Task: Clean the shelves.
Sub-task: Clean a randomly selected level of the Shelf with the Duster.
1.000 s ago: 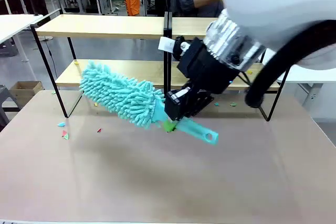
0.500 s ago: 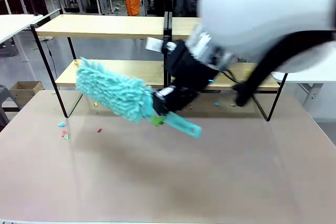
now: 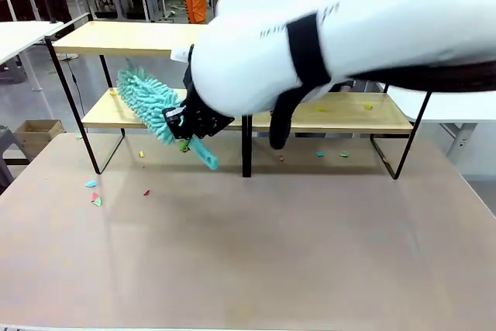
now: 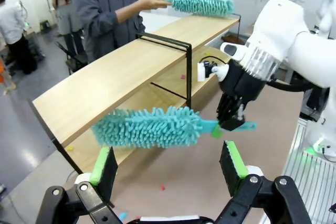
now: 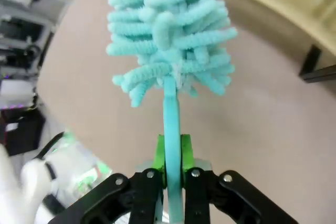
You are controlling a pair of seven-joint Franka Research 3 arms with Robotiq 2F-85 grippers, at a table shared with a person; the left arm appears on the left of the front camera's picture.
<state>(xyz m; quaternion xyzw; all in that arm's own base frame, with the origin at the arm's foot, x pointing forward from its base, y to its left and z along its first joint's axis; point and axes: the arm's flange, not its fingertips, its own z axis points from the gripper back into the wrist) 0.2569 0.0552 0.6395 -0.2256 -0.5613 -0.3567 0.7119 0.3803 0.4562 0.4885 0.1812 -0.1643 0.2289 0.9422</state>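
Here, right tool [image 5: 173, 153] clenched around duster [image 5: 170, 40] handle, left tool [image 4: 168, 161] released; from left wrist, person's [image 4: 102, 9] second duster [image 4: 202, 3] over shelves [image 4: 131, 72].

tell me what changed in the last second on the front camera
The right end effector swung the teal duster left and away, its head now at the lower left board of the shelves. It stayed shut on the handle; shelves and paper scraps did not move.

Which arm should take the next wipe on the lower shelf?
Right. The right gripper is shut on the duster, whose head is by the shelves' lower board. The left gripper is open and empty, over the table.
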